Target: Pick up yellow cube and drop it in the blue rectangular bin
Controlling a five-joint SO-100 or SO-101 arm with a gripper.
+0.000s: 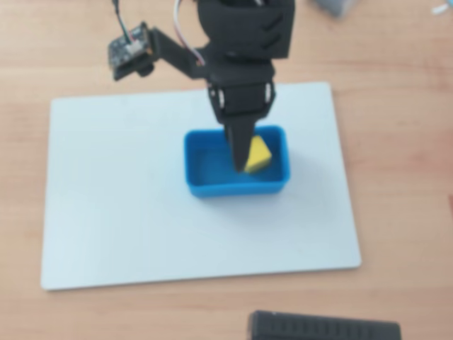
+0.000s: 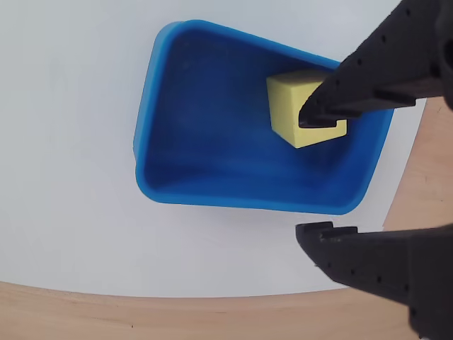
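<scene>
The yellow cube (image 1: pixel 259 156) lies tilted inside the blue rectangular bin (image 1: pixel 205 188), in its right part in the overhead view. In the wrist view the cube (image 2: pixel 290 103) sits by the bin's (image 2: pixel 212 134) far wall, partly hidden behind my upper fingertip (image 2: pixel 322 106). My gripper (image 1: pixel 241 161) hangs over the bin with the jaws wide apart. In the wrist view the gripper (image 2: pixel 311 173) holds nothing, and the cube is outside the gap between the fingers.
The bin stands on a white board (image 1: pixel 106 212) on a wooden table (image 1: pixel 403 177). A black ribbed object (image 1: pixel 322 327) lies at the front edge. The wrist camera board (image 1: pixel 131 49) sticks out to the left of the arm. A grey thing (image 1: pixel 336 6) is at the top right.
</scene>
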